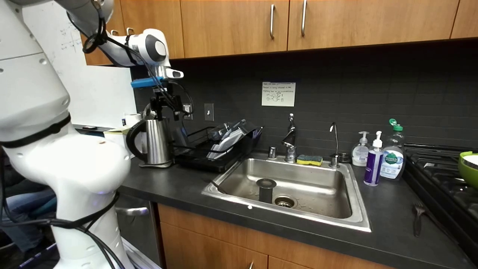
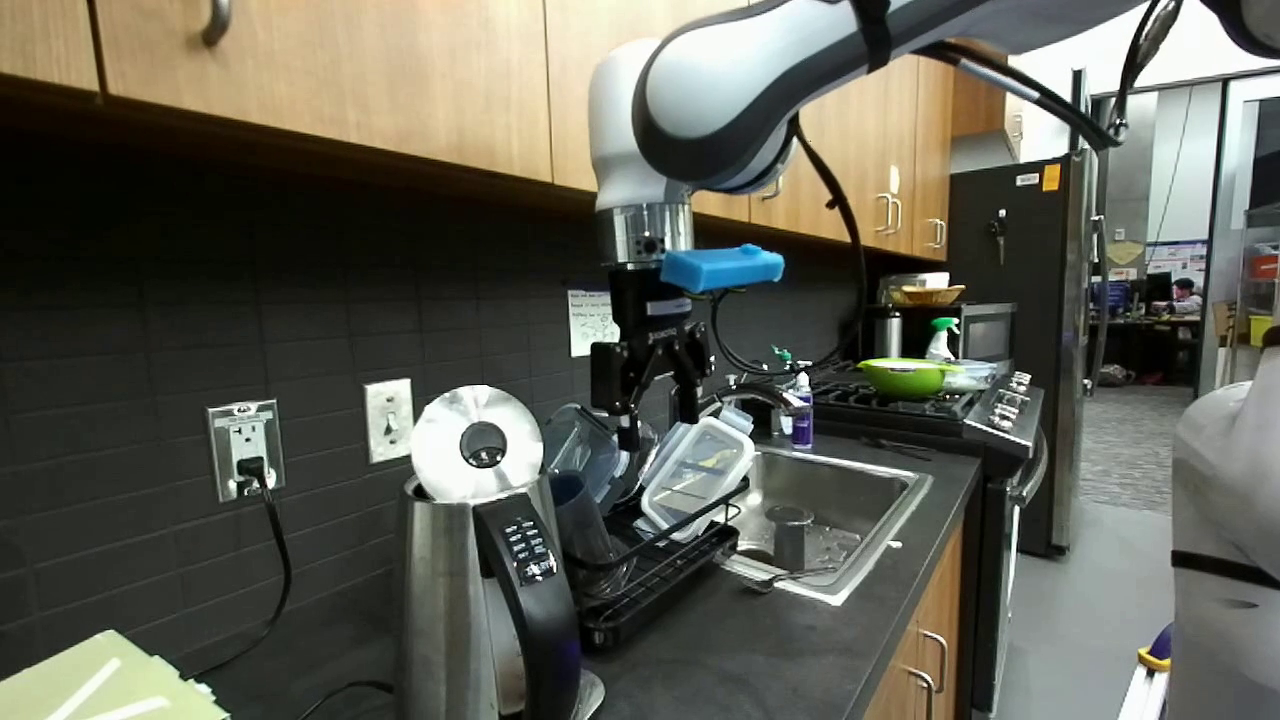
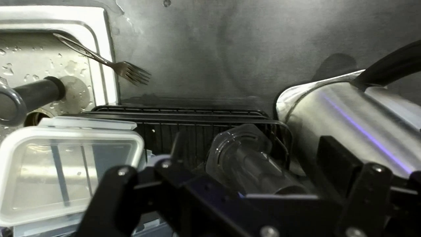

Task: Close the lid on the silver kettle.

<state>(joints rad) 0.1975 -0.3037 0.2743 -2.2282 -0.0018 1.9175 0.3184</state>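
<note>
The silver kettle [image 1: 158, 144] stands upright on its base on the counter, left of the black dish rack. In an exterior view the kettle [image 2: 440, 600] has its round lid [image 2: 450, 445] raised and open, with the black handle [image 2: 540, 610] facing the camera. In the wrist view the kettle's steel side [image 3: 342, 112] shows at the right; the lid is out of view there. My gripper [image 2: 658, 415] is open and empty, pointing down above the rack, on the rack side of the kettle. It also shows in an exterior view [image 1: 168, 114] and the wrist view [image 3: 260, 156].
The dish rack [image 3: 204, 121] holds a clear cup [image 3: 256, 164] and plastic containers [image 2: 700, 475] beneath the gripper. The sink [image 1: 298, 179] with a fork [image 3: 126, 69] at its edge lies beyond. Wooden cabinets [image 1: 235, 26] hang above. A pale green box [image 2: 110, 680] stands beside the kettle.
</note>
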